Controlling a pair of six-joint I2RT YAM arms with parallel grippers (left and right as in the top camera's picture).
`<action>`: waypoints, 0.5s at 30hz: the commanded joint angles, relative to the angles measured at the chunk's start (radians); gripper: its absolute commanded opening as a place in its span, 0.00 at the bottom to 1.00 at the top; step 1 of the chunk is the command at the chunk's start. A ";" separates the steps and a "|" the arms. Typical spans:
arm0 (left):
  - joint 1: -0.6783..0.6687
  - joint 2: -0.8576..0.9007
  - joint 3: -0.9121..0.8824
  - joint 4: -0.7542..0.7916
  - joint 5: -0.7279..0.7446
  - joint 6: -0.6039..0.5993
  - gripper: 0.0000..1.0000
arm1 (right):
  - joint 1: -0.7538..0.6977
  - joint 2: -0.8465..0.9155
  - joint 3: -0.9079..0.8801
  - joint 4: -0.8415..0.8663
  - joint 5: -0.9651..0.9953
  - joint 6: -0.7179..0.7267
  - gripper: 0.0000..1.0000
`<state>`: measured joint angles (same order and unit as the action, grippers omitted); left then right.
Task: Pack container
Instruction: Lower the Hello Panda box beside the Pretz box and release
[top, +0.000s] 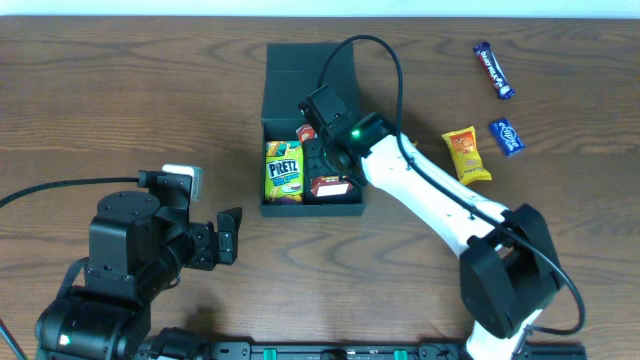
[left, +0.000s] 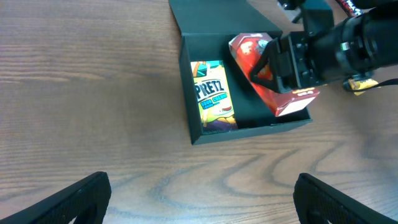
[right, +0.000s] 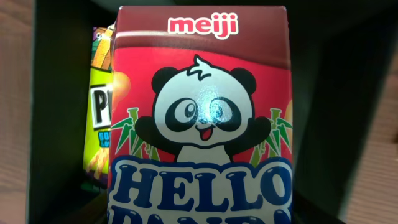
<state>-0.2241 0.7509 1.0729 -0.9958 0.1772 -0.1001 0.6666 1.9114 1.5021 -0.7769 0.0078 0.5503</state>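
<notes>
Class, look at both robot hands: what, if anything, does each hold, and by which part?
The right hand grips the red Hello Panda box around its middle, at the black container. The left hand holds nothing.

Hello Panda box (right: 199, 124) fills the right wrist view, its lower lettering cut by the edge and the fingers out of sight. Pretz packet (right: 98, 118) shows only a sliver beside it. Overhead, right gripper (top: 322, 150) covers most of that box and part of the container (top: 310, 211) floor. Left gripper (top: 229, 236): wrist view crops its fingers (left: 74, 198) at the bottom edge. Blue bar (top: 493, 70) print too small to read.
</notes>
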 joint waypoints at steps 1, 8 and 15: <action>0.001 0.000 0.003 -0.003 0.003 0.008 0.95 | 0.016 0.016 0.000 0.019 0.009 0.071 0.56; 0.001 0.000 0.003 -0.003 0.004 0.008 0.95 | 0.055 0.048 0.000 0.032 0.093 0.071 0.56; 0.001 0.000 0.003 -0.003 0.003 0.008 0.95 | 0.074 0.084 0.000 0.034 0.149 0.075 0.55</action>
<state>-0.2245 0.7509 1.0729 -0.9958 0.1772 -0.1001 0.7307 1.9823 1.5021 -0.7437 0.1055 0.6029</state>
